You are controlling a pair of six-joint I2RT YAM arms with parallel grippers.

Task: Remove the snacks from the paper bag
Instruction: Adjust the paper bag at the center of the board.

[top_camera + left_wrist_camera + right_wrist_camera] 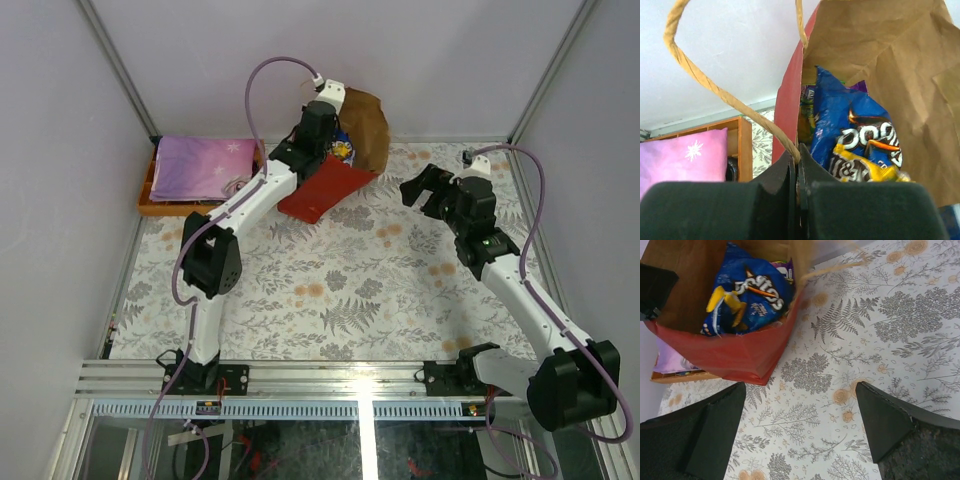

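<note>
The red paper bag (pixel 325 188) lies tilted at the back of the table, its brown inside (pixel 900 65) facing my left wrist camera. Snacks sit inside it: a blue chip bag (pixel 855 125) in front, a yellow candy packet (pixel 865 169) below it, and a purple packet edge behind. My left gripper (pixel 799 159) is shut on the bag's rim where a twisted loop handle (pixel 715 87) comes out. My right gripper (pixel 415 190) hovers open to the right of the bag with nothing between its fingers. In the right wrist view, the bag (pixel 740 352) and blue chip bag (pixel 755 295) lie ahead of the gripper (pixel 801 387).
An orange tray (pixel 148 203) holding a flat purple patterned item (pixel 200 165) stands at the back left, right beside the bag. The floral tablecloth (pixel 350 290) covers the table. White walls and metal corner posts (pixel 115 60) close in the back and sides.
</note>
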